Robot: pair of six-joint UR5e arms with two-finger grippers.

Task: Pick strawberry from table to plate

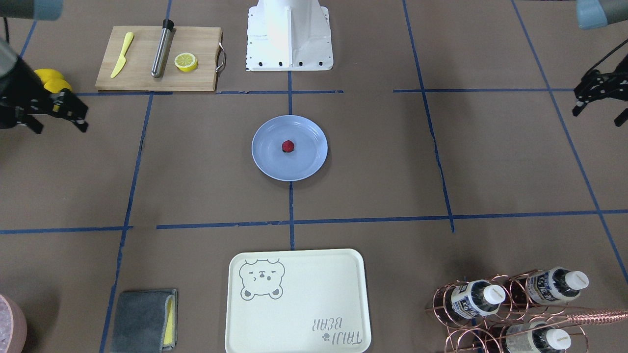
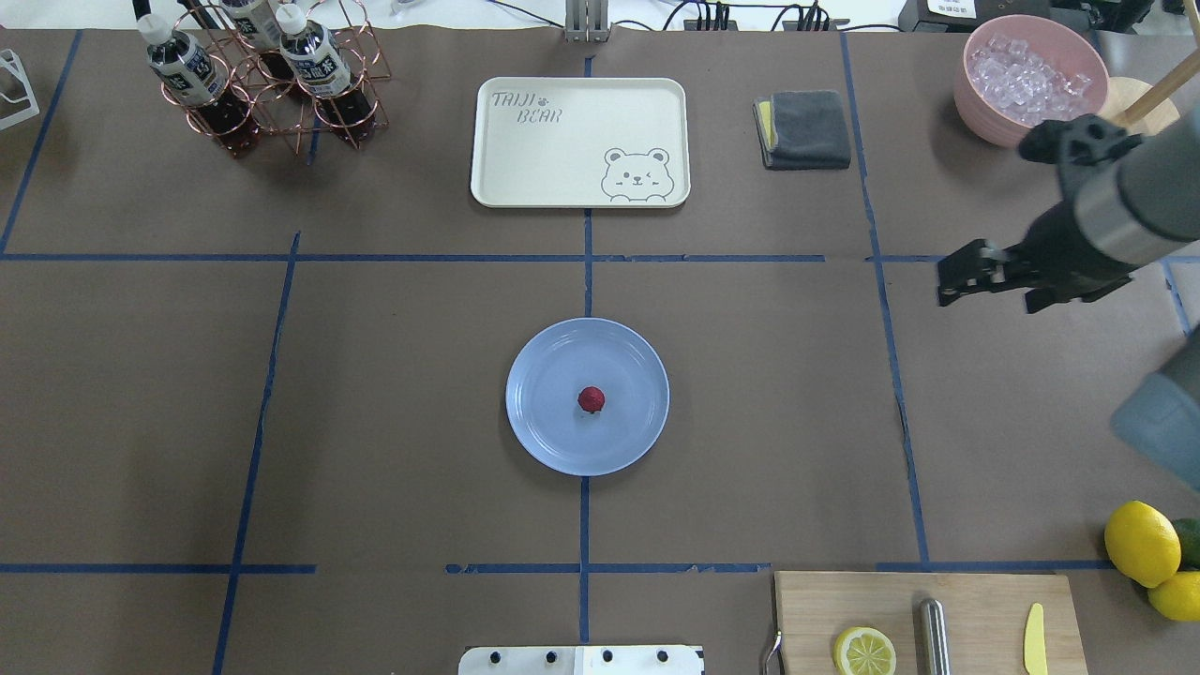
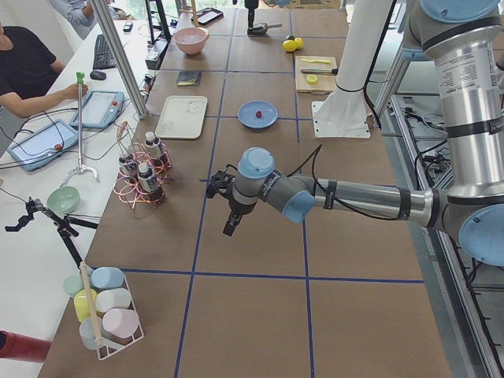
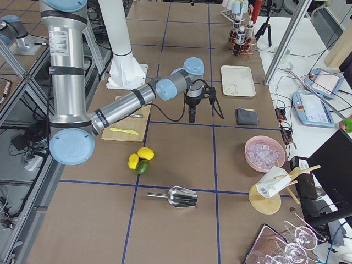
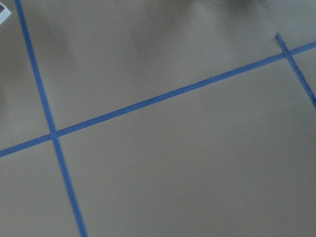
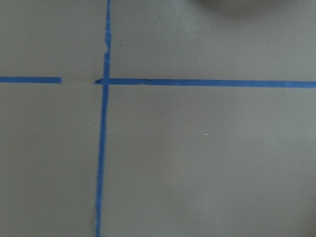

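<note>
Strawberry [image 1: 288,146] sits on the plate [image 1: 265,162], about its centre, and the plate is mid-surface [image 1: 392,162] on a tape line, well apart from everything else. The front-facing view shows both end effectors. The left end effector [image 1: 599,112] is off toward the surface's left end, fingers apart and holding nothing. The right end effector [image 1: 59,126] is toward the right end, also fingers apart and empty. The overhead view catches only the right one, and the left shows up again only in the left side view, hanging over bare paper. Both wrist views give only brown paper and blue tape lines, with no fingers in frame. By the robot-side edge on its right is a cutting board [image 1: 142,73] carrying a lemon half [image 1: 186,62], a yellow knife [image 1: 121,55] and a metal rod [image 1: 162,49]. Whole lemons [image 2: 1142,544] lie just off the board's right end. Along the far edge are a cream bear tray [image 1: 297,301] in the middle, a grey cloth [image 1: 142,321] on its right and a wire rack of bottles [image 1: 510,309] on its left. The overhead view adds a pink bowl of ice [image 2: 1031,80] beyond the cloth. Both side views show a metal scoop [image 4: 173,196]. A seated person [image 3: 24,71] is at a side desk in the left side view.
</note>
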